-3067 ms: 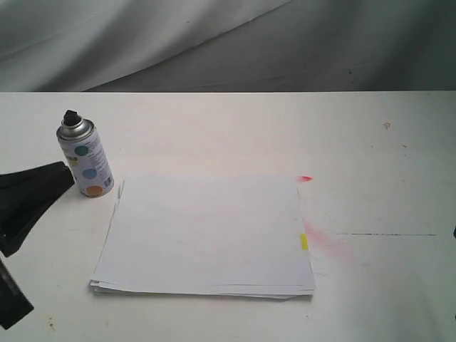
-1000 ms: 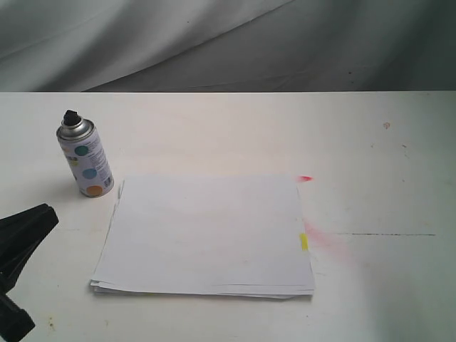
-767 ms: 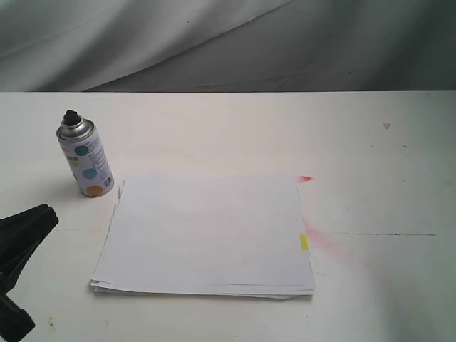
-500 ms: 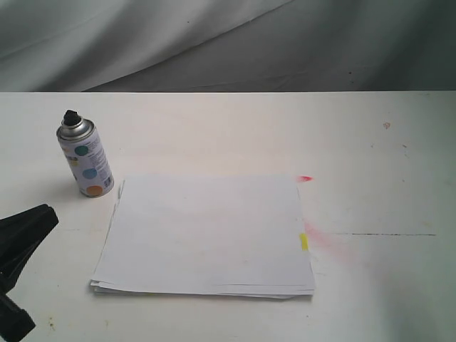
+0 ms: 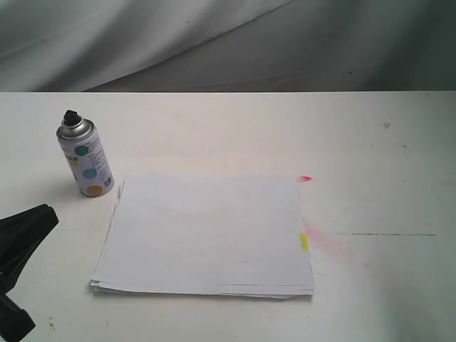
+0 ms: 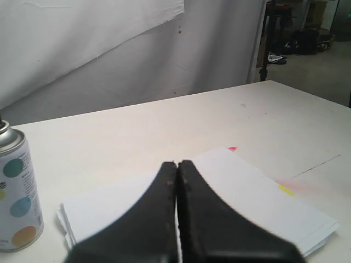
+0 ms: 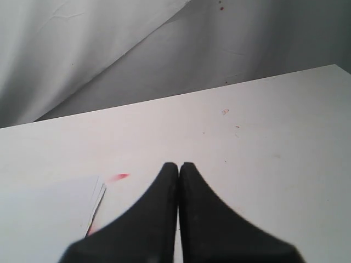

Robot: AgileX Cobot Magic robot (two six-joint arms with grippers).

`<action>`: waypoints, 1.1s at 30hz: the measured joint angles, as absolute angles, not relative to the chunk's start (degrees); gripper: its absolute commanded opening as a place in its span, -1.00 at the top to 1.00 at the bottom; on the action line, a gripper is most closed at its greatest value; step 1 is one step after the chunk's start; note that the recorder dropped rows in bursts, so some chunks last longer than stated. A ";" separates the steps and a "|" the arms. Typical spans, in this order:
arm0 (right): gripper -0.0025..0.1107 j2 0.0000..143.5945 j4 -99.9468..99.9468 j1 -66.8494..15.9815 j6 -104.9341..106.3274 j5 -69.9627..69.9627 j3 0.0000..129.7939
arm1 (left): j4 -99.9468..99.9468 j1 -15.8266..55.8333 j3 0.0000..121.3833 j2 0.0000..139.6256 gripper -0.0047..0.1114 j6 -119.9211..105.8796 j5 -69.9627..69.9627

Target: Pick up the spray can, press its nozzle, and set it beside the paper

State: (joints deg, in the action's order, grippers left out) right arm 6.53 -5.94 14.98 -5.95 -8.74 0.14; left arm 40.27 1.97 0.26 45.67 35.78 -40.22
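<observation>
The small white dotted metal spray can [image 5: 85,158] looks light, stiff and smooth; I would grip its middle. My left gripper [image 6: 177,169] and right gripper [image 7: 179,169] are pressed together, empty.

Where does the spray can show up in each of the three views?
Exterior view: spray can stands upright at left, off the paper's far-left corner.
Left wrist view: spray can beside the paper, cropped by the picture's edge.
Right wrist view: not in it.
Shared landmark: red mark off the paper's corner, in all three.
</observation>
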 measured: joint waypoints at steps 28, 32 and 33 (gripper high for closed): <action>0.96 6.53 -6.05 14.98 -6.06 -8.87 0.14 | 65.88 1.97 0.26 4.26 0.92 71.30 -1.14; 0.96 6.53 -6.05 14.98 -6.06 -8.87 0.14 | 86.75 1.97 0.26 4.26 0.92 93.37 -0.52; 0.96 6.53 -6.05 14.98 -6.06 -8.87 0.14 | 90.57 1.97 0.26 4.26 0.92 97.22 -0.52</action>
